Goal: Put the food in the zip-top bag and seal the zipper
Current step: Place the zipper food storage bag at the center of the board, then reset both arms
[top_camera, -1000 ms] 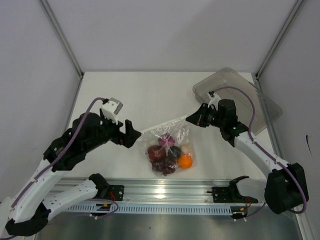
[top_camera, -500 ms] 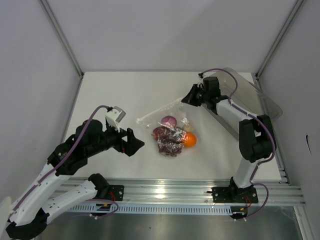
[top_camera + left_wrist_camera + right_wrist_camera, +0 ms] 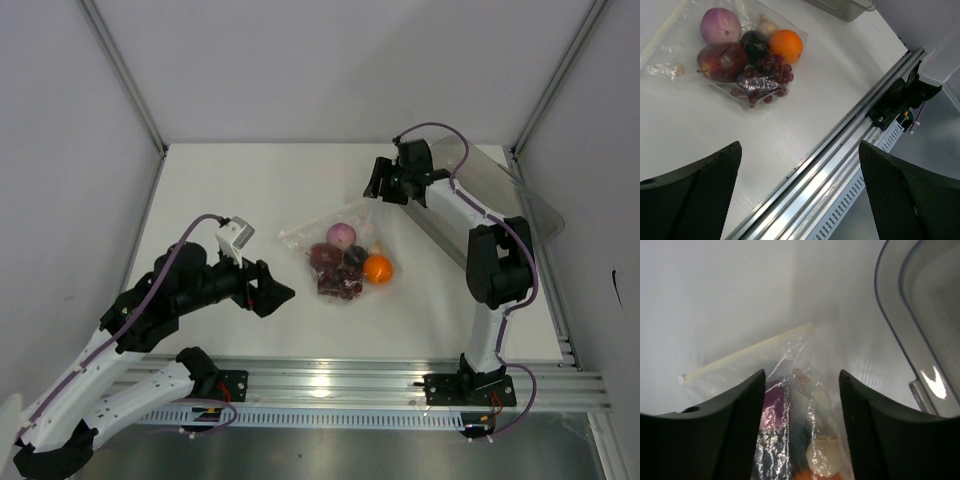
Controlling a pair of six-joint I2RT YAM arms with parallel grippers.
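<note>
My left arm point(image 3: 190, 285) reached forward from its base, elbow bent out to the left and forearm running rightward. The left hand point(image 3: 283, 291) pointed right with its jaws spread wide. In the wrist view its two fingers point(image 3: 690, 195) sat far apart at the lower corners. My right arm point(image 3: 495, 265) stood folded steeply over its base, forearm stretching toward the far side and leftward. The right hand point(image 3: 372, 190) faced left and, as far as I could judge from its wrist view, its fingers point(image 3: 715, 430) stood parted.
</note>
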